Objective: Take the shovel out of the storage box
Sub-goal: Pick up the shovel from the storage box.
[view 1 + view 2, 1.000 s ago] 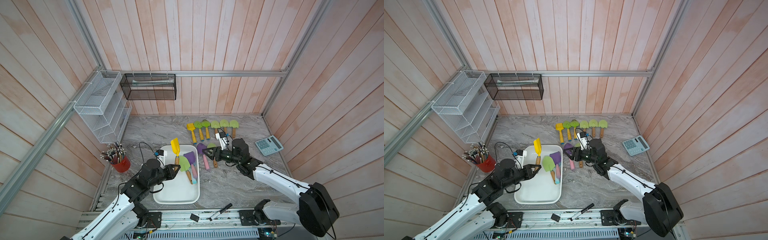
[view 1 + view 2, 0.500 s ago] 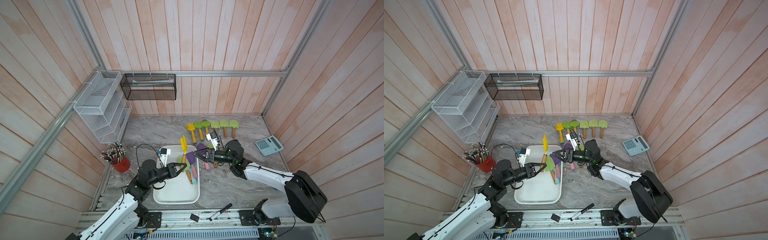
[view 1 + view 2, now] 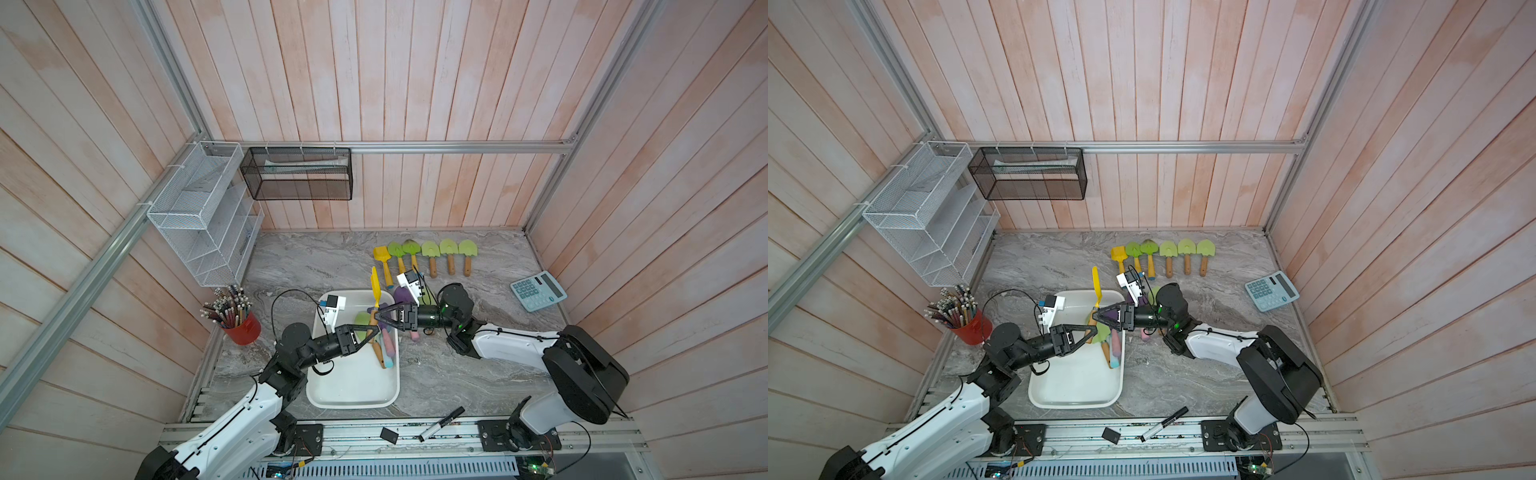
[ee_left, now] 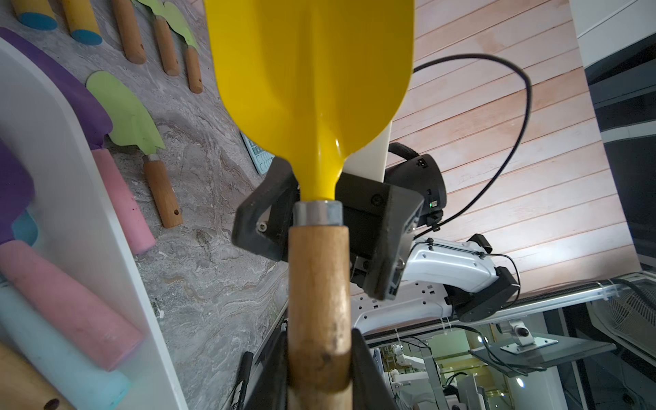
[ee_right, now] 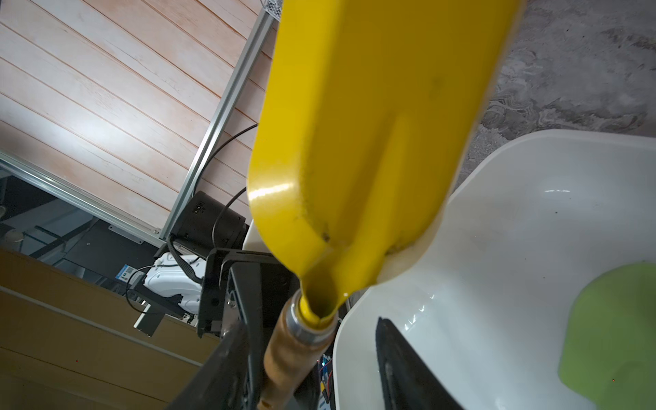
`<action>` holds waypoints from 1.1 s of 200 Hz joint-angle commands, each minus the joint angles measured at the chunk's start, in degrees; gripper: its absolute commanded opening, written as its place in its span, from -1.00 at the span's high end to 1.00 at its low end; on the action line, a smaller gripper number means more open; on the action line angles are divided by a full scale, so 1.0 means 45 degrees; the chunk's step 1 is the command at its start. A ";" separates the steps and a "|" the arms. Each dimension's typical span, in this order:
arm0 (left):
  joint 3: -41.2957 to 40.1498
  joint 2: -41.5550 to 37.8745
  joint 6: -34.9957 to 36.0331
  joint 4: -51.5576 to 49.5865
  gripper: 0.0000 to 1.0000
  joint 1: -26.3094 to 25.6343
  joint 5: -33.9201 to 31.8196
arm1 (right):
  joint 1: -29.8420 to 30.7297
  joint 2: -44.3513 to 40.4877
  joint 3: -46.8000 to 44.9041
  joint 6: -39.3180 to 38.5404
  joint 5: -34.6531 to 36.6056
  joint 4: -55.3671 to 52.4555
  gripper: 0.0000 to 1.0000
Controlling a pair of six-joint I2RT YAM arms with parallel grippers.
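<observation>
Shovel (image 3: 375, 286), the yellow-bladed one, stands nearly upright above the storage box's (image 3: 353, 405) far corner, held clear of the other shovels (image 3: 384, 353) lying inside. Nearest me, the left tool (image 3: 372, 329) is clamped low on its wooden handle. Just above that grip the right tool (image 3: 384, 314) reaches in from the opposite side, jaws apart either side of the handle below the metal collar (image 4: 317, 212). Closing there looks like the next move, then away toward the row of shovels (image 3: 430, 253) on the tabletop (image 3: 316, 257) beyond.

No text can be read. Calculator (image 3: 538, 291) (image 3: 1271, 291), near 3 o'clock in both top views: key markings too small. Blue sticker (image 5: 126, 274) (right wrist view, with a square code): blurred.
</observation>
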 commanded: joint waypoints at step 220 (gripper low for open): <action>0.0344 -0.1039 0.1227 -0.2236 -0.56 0.0178 -0.0610 | -0.1155 -0.0082 -0.0308 0.0836 0.0198 0.0999 0.70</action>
